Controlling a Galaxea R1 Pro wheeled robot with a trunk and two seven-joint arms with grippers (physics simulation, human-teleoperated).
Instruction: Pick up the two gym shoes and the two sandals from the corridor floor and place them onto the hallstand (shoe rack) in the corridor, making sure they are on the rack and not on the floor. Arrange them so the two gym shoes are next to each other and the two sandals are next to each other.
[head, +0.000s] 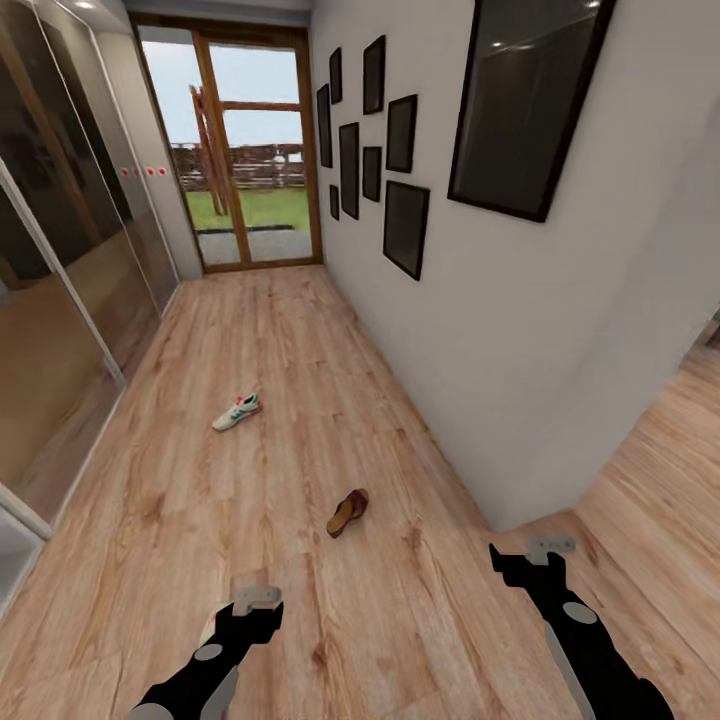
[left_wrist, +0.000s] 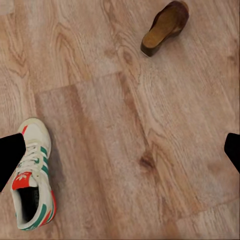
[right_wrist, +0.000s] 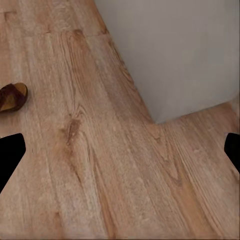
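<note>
Nothing looks racked yet: one sneaker lies mid-floor up the corridor, a sandal nearer, and another sneaker on the planks just beside the left claw. Both the left and right claw hang wide apart, holding nothing. Every visible shoe remains to be lifted.

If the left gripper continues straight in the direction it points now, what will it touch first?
Most likely the bare corridor floor: the left gripper has its jaws spread wide with plain planks between them. The gym shoe lies off to one side, near one finger, the sandal farther ahead.
</note>
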